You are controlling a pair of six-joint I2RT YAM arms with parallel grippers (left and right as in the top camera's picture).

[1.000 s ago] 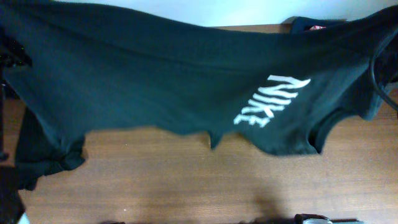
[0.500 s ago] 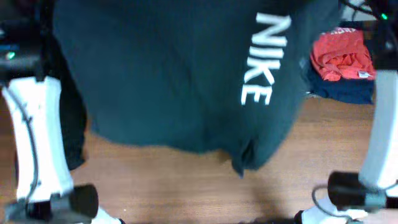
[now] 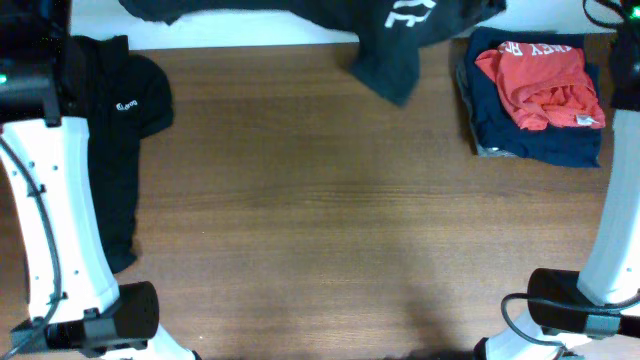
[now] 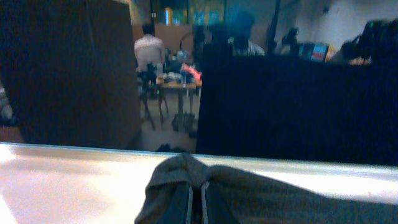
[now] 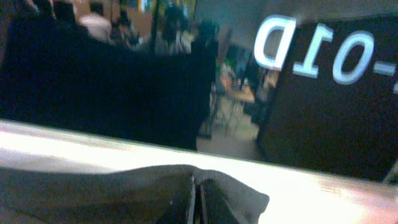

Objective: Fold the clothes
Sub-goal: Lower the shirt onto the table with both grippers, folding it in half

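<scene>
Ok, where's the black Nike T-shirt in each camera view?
Overhead: T-shirt bunched along the top edge, one flap over the table.
Left wrist: T-shirt at bottom centre, pinched in the left gripper.
Right wrist: T-shirt along the bottom, pinched in the right gripper.
Shared landmark: the pale strip past the table's far edge, seemingly the bright band behind the fabric in both wrist views.

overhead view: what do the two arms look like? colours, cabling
Left arm: white link, black joint housing, thin black cable along it, green light near the top. Right arm: white link, black joint block, looped black cable.
</scene>
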